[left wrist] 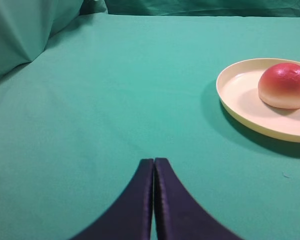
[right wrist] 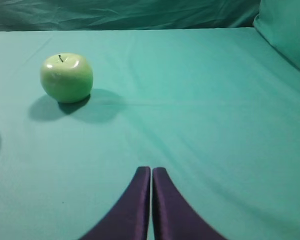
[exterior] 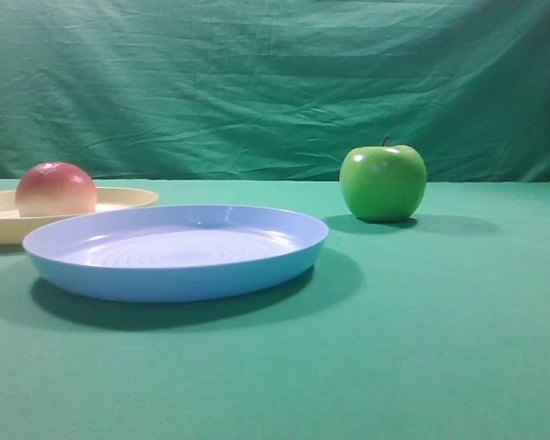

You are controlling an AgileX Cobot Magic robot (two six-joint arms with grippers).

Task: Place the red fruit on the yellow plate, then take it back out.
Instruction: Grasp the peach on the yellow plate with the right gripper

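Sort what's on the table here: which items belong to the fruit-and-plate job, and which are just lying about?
Job items:
- red fruit, sitting on the yellow plate
- yellow plate

Lying about:
- blue plate, nothing in it
- green apple, on the cloth by itself

Both end effectors are shut, holding nothing: left, right.

bright, even overhead light | soft shadows | slight haze | sharp focus
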